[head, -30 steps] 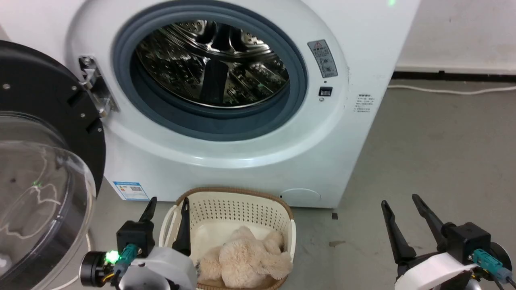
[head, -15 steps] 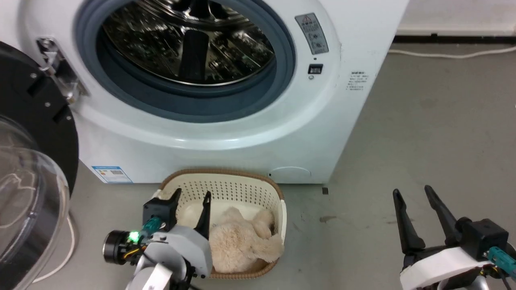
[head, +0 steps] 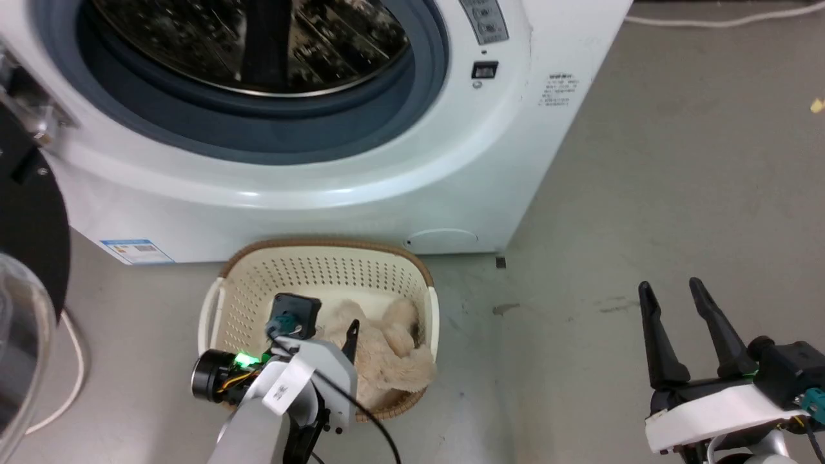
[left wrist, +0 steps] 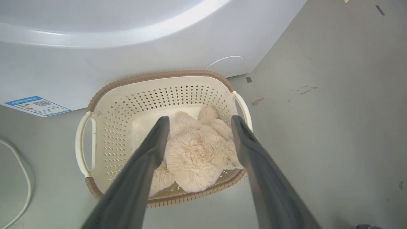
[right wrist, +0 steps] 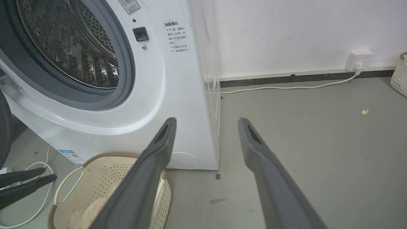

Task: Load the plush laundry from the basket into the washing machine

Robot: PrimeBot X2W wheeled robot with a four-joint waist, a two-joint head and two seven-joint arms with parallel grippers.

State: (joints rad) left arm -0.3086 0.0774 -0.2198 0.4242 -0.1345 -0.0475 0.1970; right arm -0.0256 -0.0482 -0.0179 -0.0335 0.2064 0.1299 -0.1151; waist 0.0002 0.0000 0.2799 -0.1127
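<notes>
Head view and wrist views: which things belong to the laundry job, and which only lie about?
Job: plush toy, basket, washing machine, left gripper open, pointing at the toy.
Lying about: white cable, wall socket, yellow scrap.

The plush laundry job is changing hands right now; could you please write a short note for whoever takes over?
Left gripper: open above the basket, aimed at the plush laundry, nothing gripped.
Right gripper: open, empty, over bare floor right of the washing machine.
Plush laundry lies in the basket, at the washing machine's foot; door open.
Done: approach. To do: grip, lift, load into drum.
</notes>
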